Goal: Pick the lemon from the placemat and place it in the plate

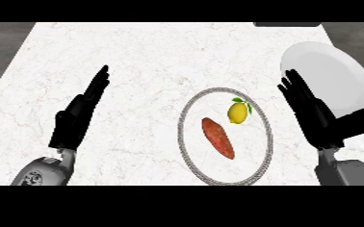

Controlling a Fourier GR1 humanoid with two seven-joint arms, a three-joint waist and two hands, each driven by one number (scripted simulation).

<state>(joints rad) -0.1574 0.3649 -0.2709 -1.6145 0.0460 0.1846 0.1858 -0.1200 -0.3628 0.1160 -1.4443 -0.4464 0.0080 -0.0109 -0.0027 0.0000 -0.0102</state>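
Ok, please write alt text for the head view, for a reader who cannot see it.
A yellow lemon lies beside a reddish sweet potato on a round placemat on a white marble counter. A white plate sits to its right. Both black hands are open and hold nothing: the left hand at the left, the right hand by the plate.

Bright, flat, diffuse light; white marble counter [156,53] evenly lit; plate [323,69] pale grey against it.

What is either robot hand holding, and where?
Nothing. Left robot hand and right robot hand are both open; the small yellow lemon lies on the round grey-rimmed placemat.
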